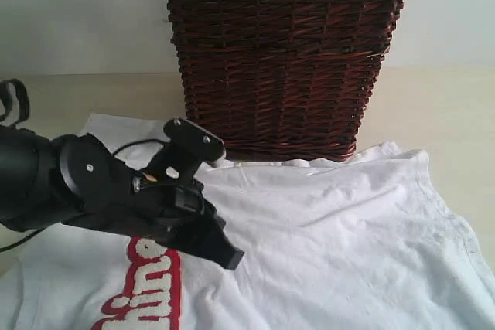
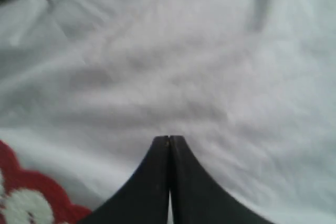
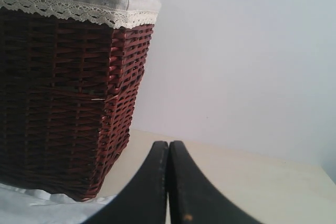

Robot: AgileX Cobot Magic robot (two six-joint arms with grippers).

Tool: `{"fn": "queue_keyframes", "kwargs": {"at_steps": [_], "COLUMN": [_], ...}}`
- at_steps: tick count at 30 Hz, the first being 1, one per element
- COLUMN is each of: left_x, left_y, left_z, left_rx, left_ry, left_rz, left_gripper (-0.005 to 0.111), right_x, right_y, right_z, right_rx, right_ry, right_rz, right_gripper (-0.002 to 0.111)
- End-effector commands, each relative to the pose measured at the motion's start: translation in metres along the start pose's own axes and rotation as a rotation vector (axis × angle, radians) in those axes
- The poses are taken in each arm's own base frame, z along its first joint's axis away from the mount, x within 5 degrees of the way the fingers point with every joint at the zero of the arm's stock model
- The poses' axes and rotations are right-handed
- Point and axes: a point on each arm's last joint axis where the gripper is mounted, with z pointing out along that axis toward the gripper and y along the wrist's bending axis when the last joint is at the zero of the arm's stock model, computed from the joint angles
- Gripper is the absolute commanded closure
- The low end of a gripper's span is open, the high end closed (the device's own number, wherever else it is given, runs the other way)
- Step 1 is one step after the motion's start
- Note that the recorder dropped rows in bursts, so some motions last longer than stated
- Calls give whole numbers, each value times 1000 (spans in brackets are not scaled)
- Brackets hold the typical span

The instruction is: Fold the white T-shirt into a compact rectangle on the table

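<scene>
From outside, we see the T-shirt (image 1: 332,222) lying rumpled on the counter (image 1: 441,106), its far edge against the basket (image 1: 286,59). The left fingers (image 1: 219,246) are clenched empty over it, and a pinch here might gather both layers. The left wrist shows those tips pressed together over plain cloth beside the red lettering (image 2: 31,198). The right wrist shows the right fingers (image 3: 153,187) clenched empty, facing the basket, which a careless sweep could knock.

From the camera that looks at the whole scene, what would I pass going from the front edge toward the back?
white T-shirt with red lettering → dark wicker basket → pale wall
</scene>
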Motion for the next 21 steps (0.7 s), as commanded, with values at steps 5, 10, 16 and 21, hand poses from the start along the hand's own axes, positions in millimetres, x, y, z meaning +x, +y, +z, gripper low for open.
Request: {"fn": "queue_keyframes", "kwargs": {"at_steps": [5,10,16,21], "left_x": [-73,-109,-127,-140], "left_y": [18,-1,-2,0], "left_z": [-25,-17,10,35], "left_rx": [-246,-187,-216,-267], "left_ry": [-424,-489,-524,-578], "left_rz": [-40,35,39,122], "left_gripper": [107,107,107,107], "right_x": [0,0,0,0], "right_y": [0,0,0,0], "right_z": [-1,-1,-1,-1], "right_rx": [6,6,6,6], "right_ry": [-6,-6,-6,-6], "right_rz": [-7,-7,-7,-7], "right_gripper": [108,108,108,108]}}
